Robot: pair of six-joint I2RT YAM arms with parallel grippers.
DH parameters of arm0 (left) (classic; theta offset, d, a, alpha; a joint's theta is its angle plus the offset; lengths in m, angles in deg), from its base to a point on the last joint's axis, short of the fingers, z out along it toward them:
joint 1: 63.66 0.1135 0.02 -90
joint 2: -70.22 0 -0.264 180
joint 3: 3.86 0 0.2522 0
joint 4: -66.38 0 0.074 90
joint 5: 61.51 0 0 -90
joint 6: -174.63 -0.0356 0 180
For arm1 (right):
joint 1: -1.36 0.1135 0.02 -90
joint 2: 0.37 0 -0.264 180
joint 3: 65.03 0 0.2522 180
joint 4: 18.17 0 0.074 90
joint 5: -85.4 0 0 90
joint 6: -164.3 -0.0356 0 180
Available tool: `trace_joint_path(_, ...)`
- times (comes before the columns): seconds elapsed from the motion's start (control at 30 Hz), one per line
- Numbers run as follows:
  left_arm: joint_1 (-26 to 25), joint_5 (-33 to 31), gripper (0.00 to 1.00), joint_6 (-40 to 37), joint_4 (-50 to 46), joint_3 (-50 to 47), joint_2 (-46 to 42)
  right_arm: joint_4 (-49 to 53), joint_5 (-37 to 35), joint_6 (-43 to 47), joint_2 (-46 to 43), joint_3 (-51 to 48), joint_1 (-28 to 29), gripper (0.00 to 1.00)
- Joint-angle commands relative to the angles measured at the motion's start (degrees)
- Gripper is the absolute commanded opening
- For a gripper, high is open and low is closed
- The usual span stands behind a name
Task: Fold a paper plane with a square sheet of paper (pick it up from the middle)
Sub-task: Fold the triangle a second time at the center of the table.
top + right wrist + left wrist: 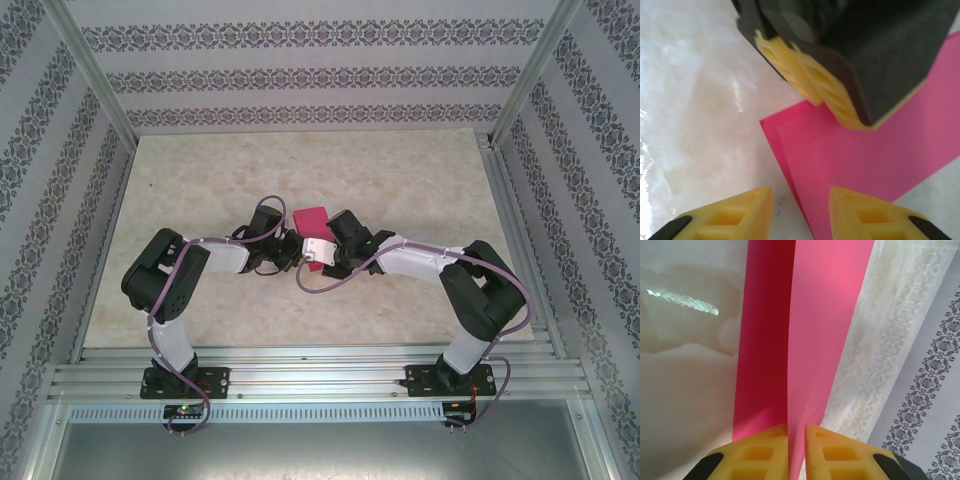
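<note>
Roughly at the middle of the pale marbled table (200,190), where the two arms meet, sits the sheet of paper (311,221), a bright magenta-pink patch just beyond the two wrists in the top view. It is no flat square here: in the left wrist view a sharp straight crease runs lengthwise down it, splitting it into a darker, shaded panel on the left and a lighter, salmon-pink panel on the right, both plain and unmarked. In the right wrist view a second layer shows as a thin darker band along one edge, set slightly back from the layer above it, and the two layers come to a clean corner over the glossy tabletop. The left gripper (796,432) is pinched onto the sheet, its yellow fingertips nearly together with the near end of the paper running down into the narrow slit between them; from the right wrist the same fingers (835,107) are seen pressed on the pink surface close to that corner. The right gripper (800,192) stands with its jaws apart, bare table showing between the yellow tips, and the sheet's lower edge slanting into the gap without either pad touching it. Whether the far end of the sheet rests on the table or hangs above it cannot be told.
</note>
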Motion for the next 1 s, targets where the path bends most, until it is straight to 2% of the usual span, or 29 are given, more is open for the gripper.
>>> trace_joint_path(0.0, -0.5, 0.46, 0.17, 1.04, 0.88, 1.2, 0.79, 0.56, 3.28, -0.14, -0.2, 2.28, 0.95, 0.37)
trace_joint_path(0.2, -0.52, 1.05, 0.18, 2.55, 2.64, 0.92, 1.12, -0.08, 4.42, -1.55, 2.07, 4.01, 1.5, 0.4)
trace_joint_path(0.57, -0.52, 1.62, 0.17, 3.88, 4.23, 0.96, 1.3, -2.15, 0.43, -2.57, 4.29, 4.16, 2.65, 0.45)
trace_joint_path(0.83, -0.44, 1.63, 0.17, 4.37, 4.67, 0.69, 1.09, -2.19, -1.95, -3.66, 6.15, 5.81, 2.65, 0.35)
trace_joint_path(0.9, -0.39, 1.41, 0.18, 4.26, 4.63, 0.62, 0.89, -0.79, -1.19, -3.57, 6.13, 6.32, 2.4, 0.27)
trace_joint_path(0.93, -0.38, 1.32, 0.18, 4.16, 4.54, 0.6, 0.74, -0.34, -1.16, -3.63, 6.04, 6.51, 2.3, 0.26)
trace_joint_path(0.97, -0.29, 1.32, 0.19, 4.05, 4.58, 0.65, 0.66, -0.06, -1.26, -3.67, 5.88, 6.5, 2.17, 0.19)
